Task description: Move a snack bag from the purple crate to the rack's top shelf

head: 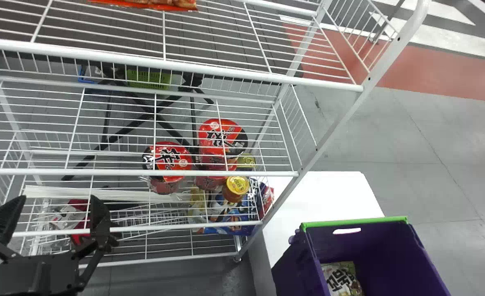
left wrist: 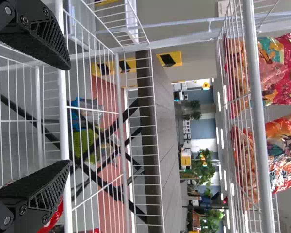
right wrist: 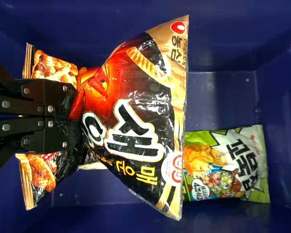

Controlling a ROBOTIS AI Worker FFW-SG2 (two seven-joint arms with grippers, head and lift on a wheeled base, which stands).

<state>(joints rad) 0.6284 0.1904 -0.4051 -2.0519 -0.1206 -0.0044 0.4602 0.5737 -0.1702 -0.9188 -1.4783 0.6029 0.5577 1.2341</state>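
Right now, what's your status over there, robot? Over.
Left gripper open by the rack. Right gripper shut on black snack bag at purple crate. Green snack bag in crate, apparently not blocking.

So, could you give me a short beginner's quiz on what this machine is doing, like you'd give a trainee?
1. True or false: the right gripper is holding the orange-and-black snack bag.
2. Where does the green snack bag lie?
a) on the floor
b) in the purple crate
c) on the white table
3. Fill in the blank: the left gripper's jaws are ____.

Key: 1 true; 2 b; 3 open.
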